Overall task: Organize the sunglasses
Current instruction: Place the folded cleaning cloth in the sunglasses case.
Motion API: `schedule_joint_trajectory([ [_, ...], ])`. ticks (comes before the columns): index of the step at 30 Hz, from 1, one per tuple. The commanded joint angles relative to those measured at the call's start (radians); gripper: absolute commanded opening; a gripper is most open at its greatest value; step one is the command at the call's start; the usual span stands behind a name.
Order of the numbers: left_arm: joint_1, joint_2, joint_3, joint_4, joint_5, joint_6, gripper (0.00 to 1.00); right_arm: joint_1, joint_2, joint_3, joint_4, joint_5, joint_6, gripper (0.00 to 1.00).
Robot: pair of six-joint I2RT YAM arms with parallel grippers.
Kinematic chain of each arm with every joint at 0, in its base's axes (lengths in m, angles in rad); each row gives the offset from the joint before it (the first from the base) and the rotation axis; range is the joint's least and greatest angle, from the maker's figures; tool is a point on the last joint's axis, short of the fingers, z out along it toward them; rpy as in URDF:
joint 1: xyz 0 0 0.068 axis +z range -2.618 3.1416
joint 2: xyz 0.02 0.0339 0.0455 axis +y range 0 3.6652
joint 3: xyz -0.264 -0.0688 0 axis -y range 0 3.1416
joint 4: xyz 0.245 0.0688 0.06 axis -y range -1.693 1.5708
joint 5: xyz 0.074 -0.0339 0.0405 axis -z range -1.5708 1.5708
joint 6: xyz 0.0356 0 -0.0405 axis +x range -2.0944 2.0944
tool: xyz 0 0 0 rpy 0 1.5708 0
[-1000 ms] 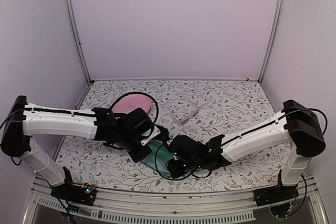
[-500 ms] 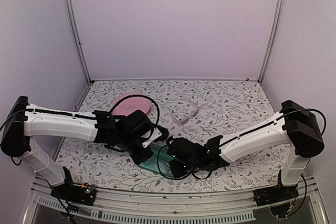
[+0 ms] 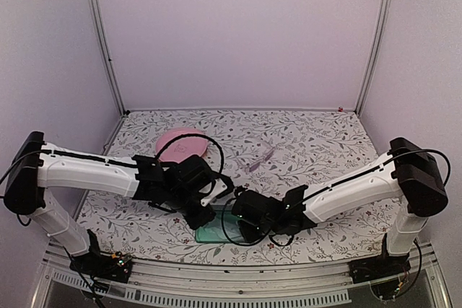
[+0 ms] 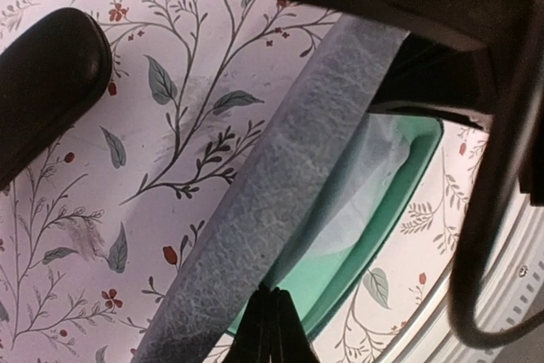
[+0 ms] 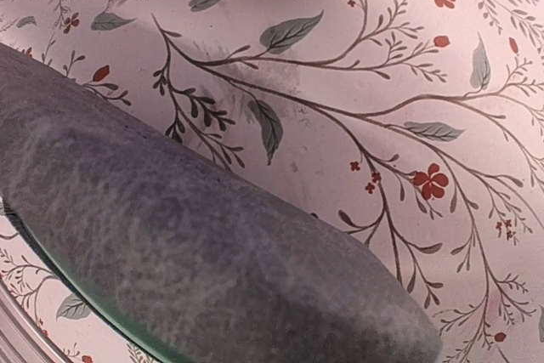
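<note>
1. The left gripper [image 4: 269, 327] has its fingers clenched to a single point at the edge of the lid [image 4: 280, 193] of the grey-blue rectangular case [image 3: 215, 230]. I cannot tell whether they nip the lid or only lean on it.
2. The step in hand looks like working that case fully open so it can take a pair. The lid stands tilted over the green lining [image 4: 357, 252], and a light blue cloth [image 4: 374, 159] lies inside.
3. To do it well, one arm should steady the base while the other swings the lid back slowly about its hinge. A sideways push would likely slide the whole case toward the near edge of the floral table [image 3: 310, 135].
4. The cloth should stay flat on the lining, so that it does not bunch up under the glasses.
5. The right gripper [image 3: 240, 223] sits against the case's right side. Its own camera shows only the case's textured shell, not the fingers, and they are drawn shut.
6. The pale pinkish sunglasses [image 3: 260, 158] lie on the table behind the case. They are well apart from both sets of fingers, beyond the right gripper, and nothing touches them.
7. The reddish-brown pair shows in no view. The black oval case [image 4: 47, 82] lies behind the left gripper, clear of it.
</note>
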State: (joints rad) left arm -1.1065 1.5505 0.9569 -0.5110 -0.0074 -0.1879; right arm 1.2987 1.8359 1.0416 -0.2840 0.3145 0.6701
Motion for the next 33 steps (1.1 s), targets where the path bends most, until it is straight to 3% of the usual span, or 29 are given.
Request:
schedule_joint_trajectory([
  [1, -0.020, 0.008, 0.003, 0.024, 0.003, -0.026, 0.00, 0.001, -0.072, -0.011, -0.035, 0.029, -0.042, 0.00],
  [16, -0.101, -0.109, -0.037, -0.008, -0.056, -0.153, 0.00, 0.008, -0.269, -0.159, 0.159, -0.170, -0.141, 0.00],
  [25, -0.171, -0.173, -0.082, -0.017, -0.113, -0.281, 0.00, 0.015, -0.374, -0.209, 0.171, -0.205, -0.180, 0.00],
  [33, -0.225, -0.158, -0.069, -0.062, -0.188, -0.339, 0.00, 0.017, -0.372, -0.181, 0.128, -0.220, -0.188, 0.00],
])
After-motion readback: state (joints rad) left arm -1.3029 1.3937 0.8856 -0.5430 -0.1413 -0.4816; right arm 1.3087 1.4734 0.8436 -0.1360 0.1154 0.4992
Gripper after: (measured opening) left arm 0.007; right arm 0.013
